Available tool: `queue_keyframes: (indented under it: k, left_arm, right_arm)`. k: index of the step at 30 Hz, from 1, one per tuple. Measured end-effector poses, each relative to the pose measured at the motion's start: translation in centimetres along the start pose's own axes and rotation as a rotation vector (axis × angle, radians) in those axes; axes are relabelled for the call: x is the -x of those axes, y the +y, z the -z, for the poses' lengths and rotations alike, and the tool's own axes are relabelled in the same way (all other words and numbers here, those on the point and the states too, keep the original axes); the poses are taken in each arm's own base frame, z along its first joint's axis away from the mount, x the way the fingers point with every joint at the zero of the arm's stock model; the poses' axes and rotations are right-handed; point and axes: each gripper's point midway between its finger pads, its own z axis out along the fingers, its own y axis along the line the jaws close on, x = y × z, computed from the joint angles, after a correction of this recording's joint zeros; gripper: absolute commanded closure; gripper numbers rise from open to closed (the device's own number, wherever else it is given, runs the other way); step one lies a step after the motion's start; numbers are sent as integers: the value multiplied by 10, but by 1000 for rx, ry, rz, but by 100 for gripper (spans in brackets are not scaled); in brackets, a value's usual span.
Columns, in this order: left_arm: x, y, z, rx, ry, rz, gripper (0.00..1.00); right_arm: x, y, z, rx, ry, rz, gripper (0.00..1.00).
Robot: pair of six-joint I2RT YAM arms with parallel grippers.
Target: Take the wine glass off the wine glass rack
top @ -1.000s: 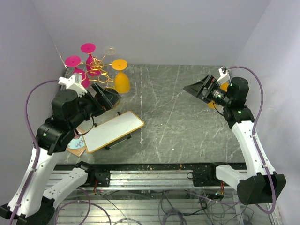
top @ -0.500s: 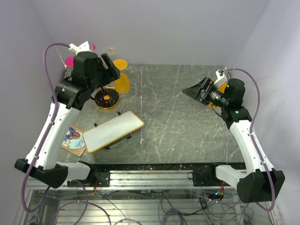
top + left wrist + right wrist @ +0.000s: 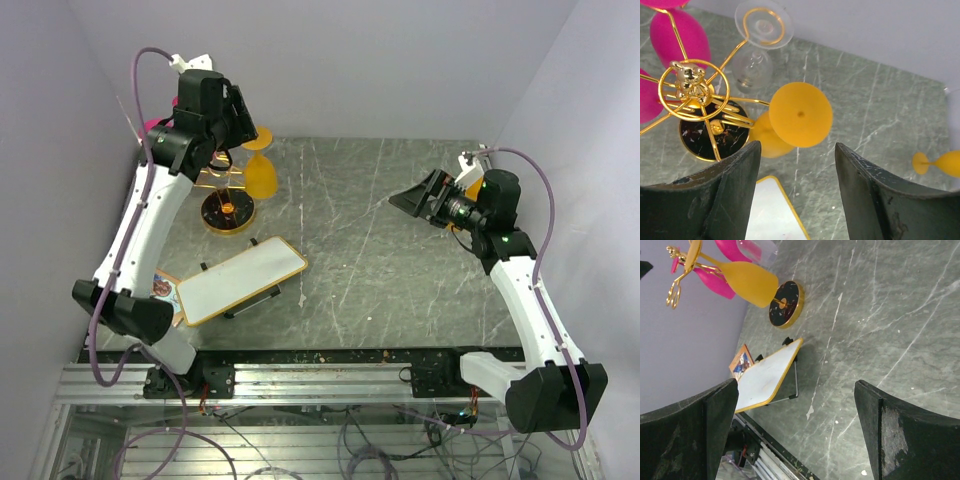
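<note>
The opaque orange wine glass (image 3: 262, 178) hangs inverted from the gold wire rack (image 3: 228, 212), upper left of the top view. The left pincer (image 3: 797, 147) hovers spread above it, seemingly to straddle its foot. The right pincer (image 3: 796, 390) gapes empty.

You have no text, number, brand mark or sign to read in any of the three views. The white board (image 3: 243, 280) with the yellow frame shows you a plain white face. The picture card (image 3: 163, 300) just beside it carries a coloured drawing, but any lettering on it is too small for you to make out.
</note>
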Motion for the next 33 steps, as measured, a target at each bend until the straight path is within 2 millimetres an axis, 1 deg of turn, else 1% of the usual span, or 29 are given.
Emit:
queue_keyframes:
  k: [3,5,7,9,13,17,21,23,30,33]
  left_arm:
    - [-15,8,-18,27,58,-12,29]
    - [-21,13,-25,40,81,-12,31]
    - [-25,17,-28,44,96,-9,31]
    - [-23,20,-29,44,97,-2,32]
    - [-19,28,-34,47,96,31,36]
    - [-24,34,-46,57,122,63,38]
    - [-39,34,-62,57,170,76,40]
    - [-43,33,-65,55,183,79,40]
    - [-43,29,-69,35,184,83,40]
    - [-45,29,-74,34,192,82,41]
  right_arm:
    - [0,-2,1,-10,-3,10,0]
    - [0,-3,1,-12,-3,14,0]
    - [0,-3,0,-13,-4,15,0]
    - [0,-3,0,-13,-4,15,1]
    - [0,-3,0,-15,-5,16,0]
    - [1,-4,0,-22,-9,20,0]
    - [2,-6,0,-27,-13,22,0]
    - [2,-6,0,-28,-13,22,0]
    - [2,-6,0,-29,-14,22,0]
    - [2,-6,0,-29,-14,22,0]
